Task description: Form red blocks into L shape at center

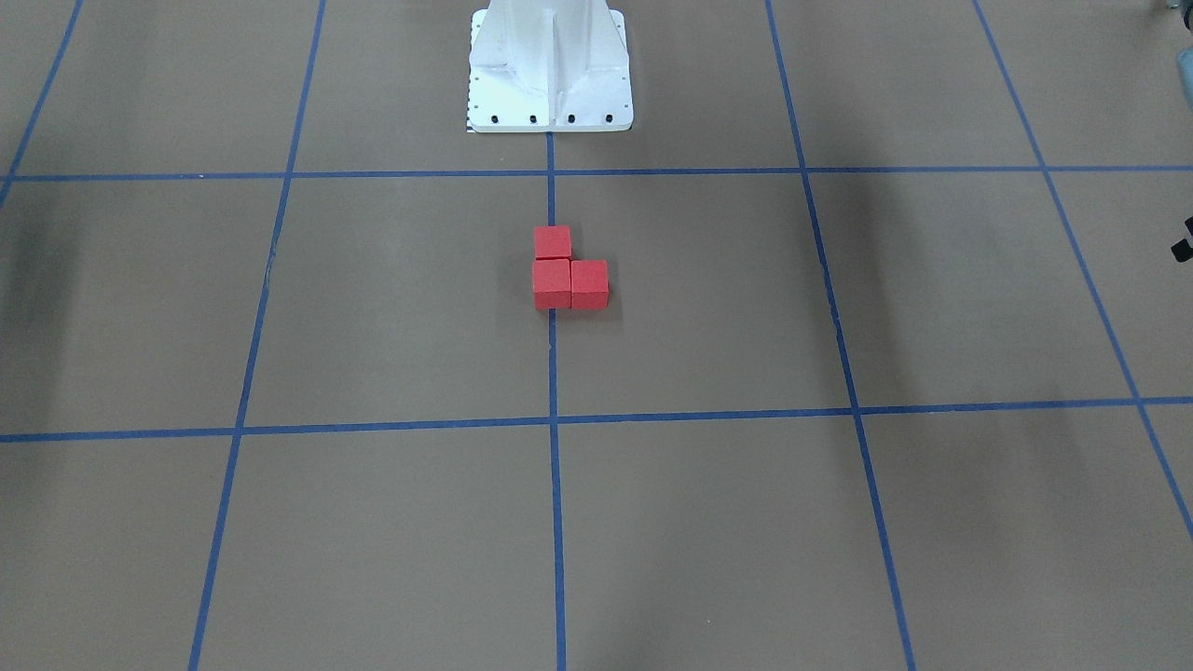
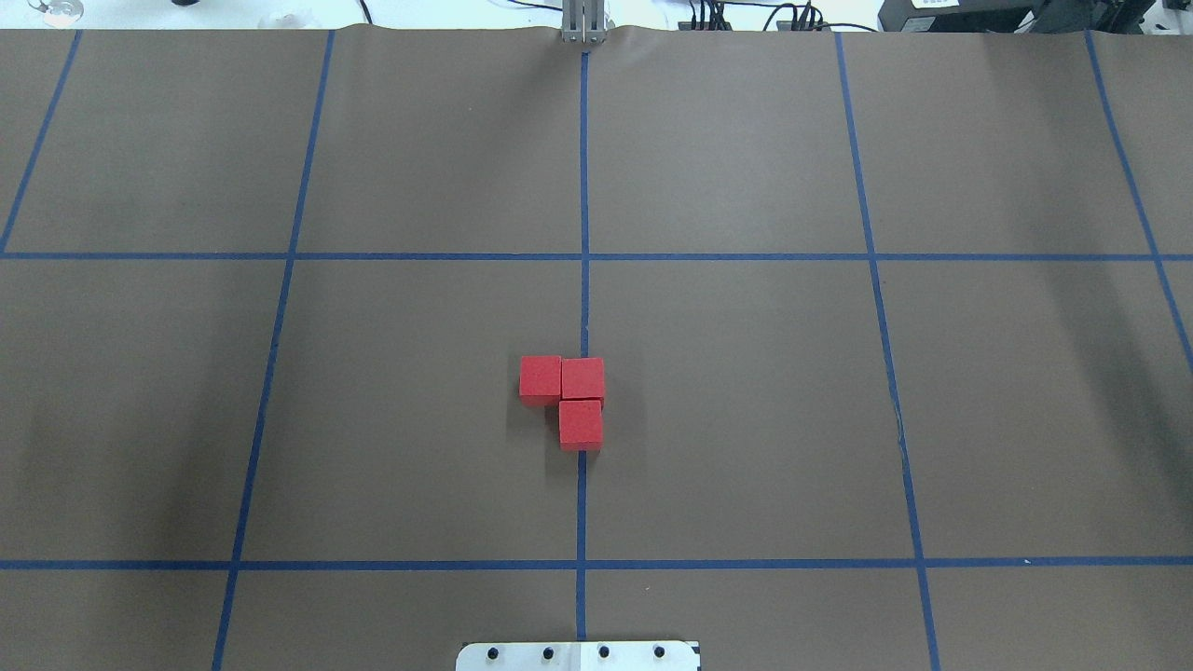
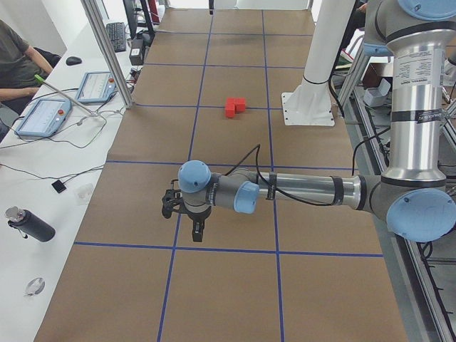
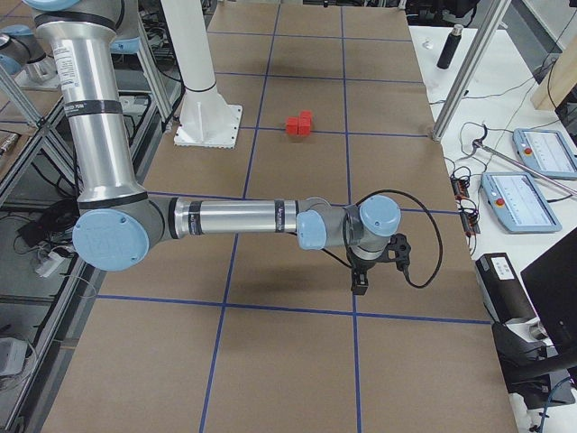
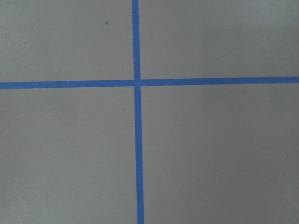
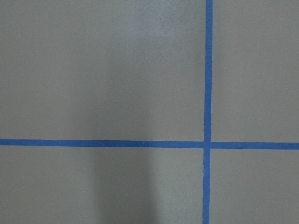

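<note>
Three red blocks sit touching in an L on the brown surface at the middle blue tape line [image 2: 583, 186]. In the overhead view two lie side by side [image 2: 541, 377] [image 2: 582, 379] and the third [image 2: 581, 424] is nearer the robot, on the line. They also show in the front-facing view [image 1: 551, 282] and both side views [image 3: 235, 107] [image 4: 299, 124]. My left gripper [image 3: 196, 229] hangs far from the blocks, seen only in the exterior left view. My right gripper [image 4: 361, 284] shows in the exterior right view and just barely at the top edge of the exterior left view. I cannot tell whether either is open. Both wrist views show only bare paper and tape.
The white robot base [image 1: 550, 93] stands just behind the blocks. A side table holds tablets [image 3: 43, 114], cables and a black bottle [image 3: 28, 224], with a seated person [image 3: 14, 57]. Aluminium posts [image 3: 107, 50] [image 4: 469, 63] stand at the table's edges.
</note>
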You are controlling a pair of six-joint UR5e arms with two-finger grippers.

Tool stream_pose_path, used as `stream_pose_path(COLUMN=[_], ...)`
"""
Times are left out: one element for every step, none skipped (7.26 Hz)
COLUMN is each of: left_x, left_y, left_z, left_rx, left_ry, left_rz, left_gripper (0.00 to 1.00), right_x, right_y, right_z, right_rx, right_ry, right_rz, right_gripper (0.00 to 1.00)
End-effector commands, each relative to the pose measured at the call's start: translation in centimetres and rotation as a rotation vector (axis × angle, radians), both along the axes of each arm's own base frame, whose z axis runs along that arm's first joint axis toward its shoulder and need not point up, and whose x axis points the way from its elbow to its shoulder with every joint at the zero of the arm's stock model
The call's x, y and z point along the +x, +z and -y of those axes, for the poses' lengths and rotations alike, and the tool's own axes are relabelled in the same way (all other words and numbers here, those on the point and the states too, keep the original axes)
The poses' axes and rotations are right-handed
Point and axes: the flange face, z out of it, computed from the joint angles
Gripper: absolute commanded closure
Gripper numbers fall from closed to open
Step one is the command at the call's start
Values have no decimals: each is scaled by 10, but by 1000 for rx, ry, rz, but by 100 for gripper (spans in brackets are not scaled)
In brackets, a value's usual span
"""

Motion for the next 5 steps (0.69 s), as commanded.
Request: stream_pose_path(left_x=[-8, -9, -15, -15, -17], left_y=[-8, -23, -28, -28, -46], left_z=[12, 15, 17, 21, 28], left_rx=[-81, -103, -96, -93, -60], left_ry=[-18, -24, -37, -38, -43], left_rz=[0, 0, 2, 5, -3], left_gripper=[0, 0, 0, 0, 0], right_x=[-3, -3, -1, 6, 5], right_y=[0, -2, 9, 27, 13], right_z=[22, 23, 13, 0, 10], right_rx=[0, 5, -7, -36, -18], right_ry=[-11, -10, -6, 3, 10], right_rz=[-2, -2, -3, -5, -2], right_gripper=[1, 1, 1, 1, 1])
